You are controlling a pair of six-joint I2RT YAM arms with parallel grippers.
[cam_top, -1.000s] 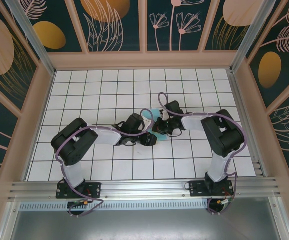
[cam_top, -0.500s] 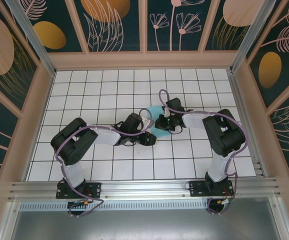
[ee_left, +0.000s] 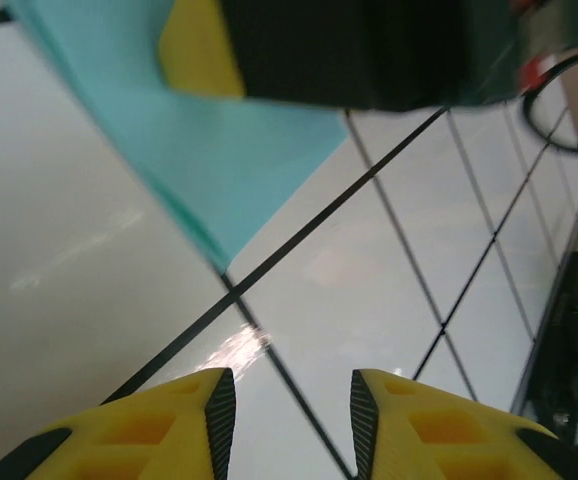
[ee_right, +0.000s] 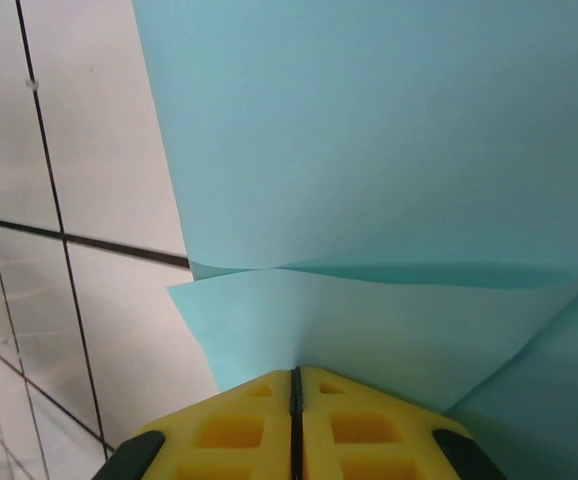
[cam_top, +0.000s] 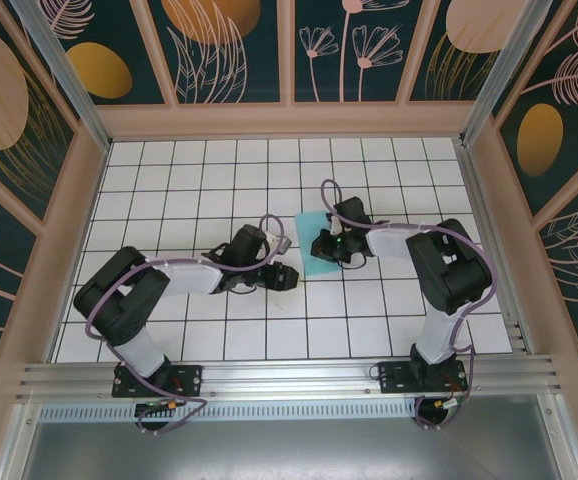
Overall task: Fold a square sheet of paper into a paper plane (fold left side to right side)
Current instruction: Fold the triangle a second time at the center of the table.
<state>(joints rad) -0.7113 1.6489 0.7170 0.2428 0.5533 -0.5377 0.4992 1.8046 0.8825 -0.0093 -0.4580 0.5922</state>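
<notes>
Sheet of paper (cam_top: 310,224) lies just right of centre in the top view, on the white grid table (cam_top: 169,180), partly hidden under the right hand (cam_top: 327,247). In the right wrist view the paper covers the upper frame, one layer curled up over another. The right hand is pressed together at bottom centre, pinching that layer's edge. Left hand (cam_top: 289,278) sits just lower left of the sheet, not touching it. In its wrist view it is apart, with bare table in the gap and the paper's corner at upper left.

Bare grid table (cam_top: 219,170) behind, right arm (cam_top: 394,240) over paper (cam_top: 309,222), left arm (cam_top: 189,272) close beside
</notes>
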